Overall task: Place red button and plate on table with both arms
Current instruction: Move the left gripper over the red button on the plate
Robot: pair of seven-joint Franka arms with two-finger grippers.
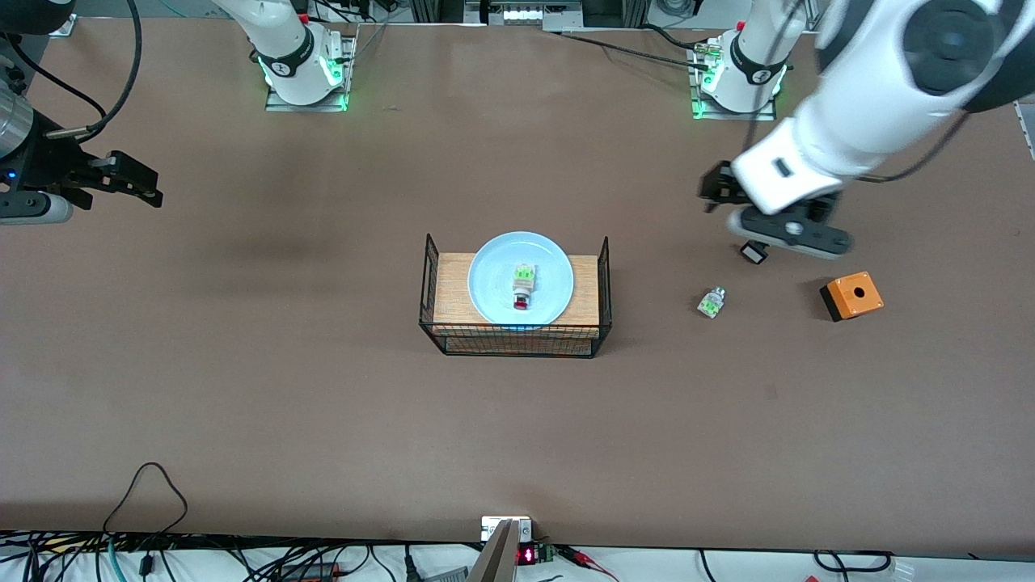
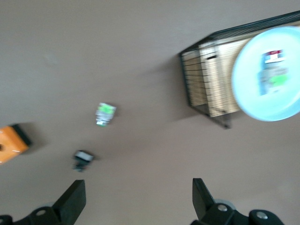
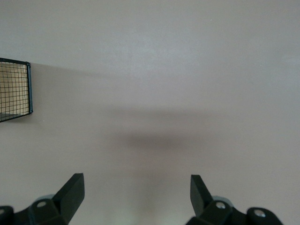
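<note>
Above table [image 1: 242, 388], both claws spread

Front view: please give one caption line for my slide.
Red button lies on the plate atop the basket; the left arm moves while the right waits, left gripper and right gripper open above the table.

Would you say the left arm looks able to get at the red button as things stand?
Probably yes. The red button lies uncovered on the plate atop the basket, open from above. The left gripper, fingers open and empty, hangs over bare table beside the basket.
</note>
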